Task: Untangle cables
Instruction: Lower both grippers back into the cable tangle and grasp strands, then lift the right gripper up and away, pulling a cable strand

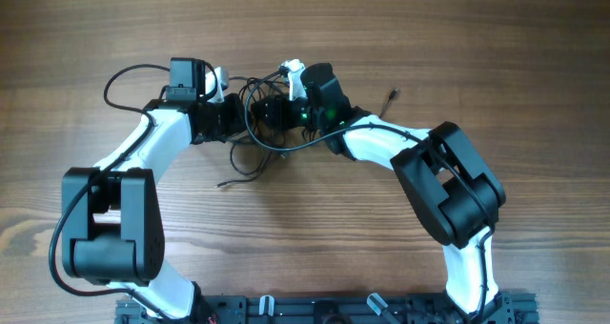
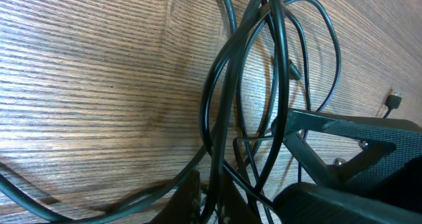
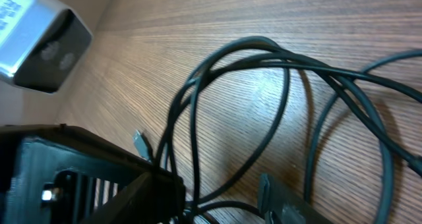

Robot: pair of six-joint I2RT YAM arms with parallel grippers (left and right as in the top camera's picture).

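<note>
— Cables (image 2: pixel 211 138) at the left gripper (image 2: pixel 212 188), where do they lie?

— Directly at it. In the left wrist view a bundle of the black cords comes down into the narrow gap between its two fingers, at the bottom edge of the picture. The gap is small, but that part is dark and cut by the edge. I cannot tell if the fingers press on the bundle or only stand around it.

— And further from the fingers?

— Beyond them the cables open into several long loops that lie on the wooden table (image 2: pixel 86 85) and cross each other. To the right of the loops is the black body of the other arm (image 2: pixel 356 178). Far behind, well apart from the tangle, a small plug (image 2: pixel 393 100) lies alone on the table.

— What about the right gripper (image 3: pixel 217 197)?

— Its fingers are spread. In the right wrist view some cords pass through the wide gap between them, closer to the left finger. Just beyond that finger a small connector (image 3: pixel 140 143) lies on the wood, and the loops go on away from the gripper, to the right.

— And from above?

— Both grippers meet over the same knot of cables, the left gripper on its left side and the right gripper on its right side. One loose end (image 1: pixel 225 183) goes out of the knot toward the near side of the table.
</note>
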